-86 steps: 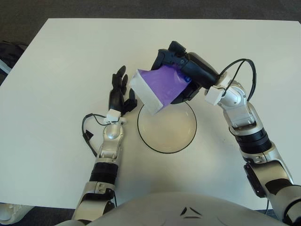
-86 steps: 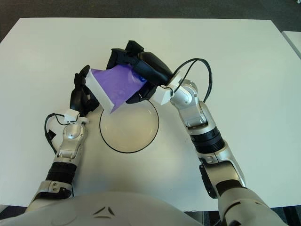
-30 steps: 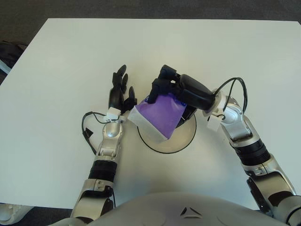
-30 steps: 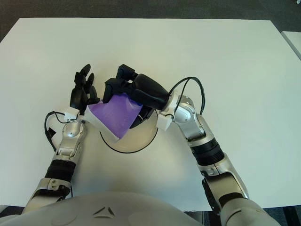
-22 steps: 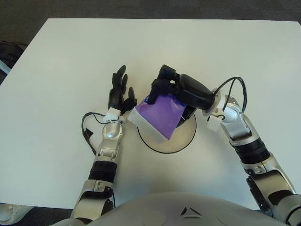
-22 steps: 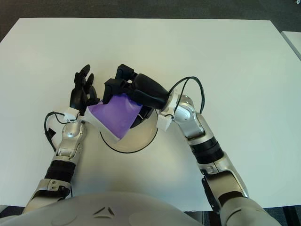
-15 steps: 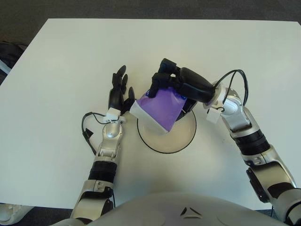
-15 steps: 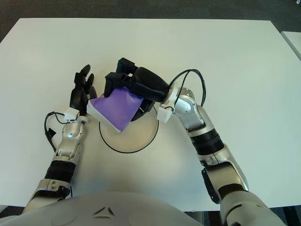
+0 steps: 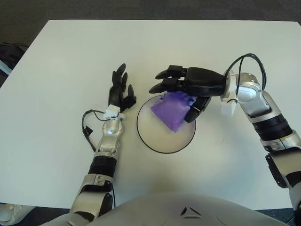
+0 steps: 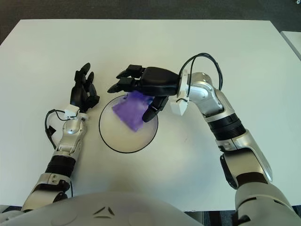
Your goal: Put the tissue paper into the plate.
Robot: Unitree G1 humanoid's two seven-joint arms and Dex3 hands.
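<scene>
Tissue pack [image 9: 173, 109] looks dropped in the plate [image 9: 155, 141], right hand [image 9: 188, 87] spread wide above holding nothing, so I'd just pull it clear; left hand [image 9: 120, 92] idles open beside the plate.

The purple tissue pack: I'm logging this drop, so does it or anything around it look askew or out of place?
Nothing stands out. The purple tissue pack lies inside the round white plate with a black rim, turned at an angle toward its far side. The right hand shows spread open over it; the left hand shows left of the plate.
</scene>
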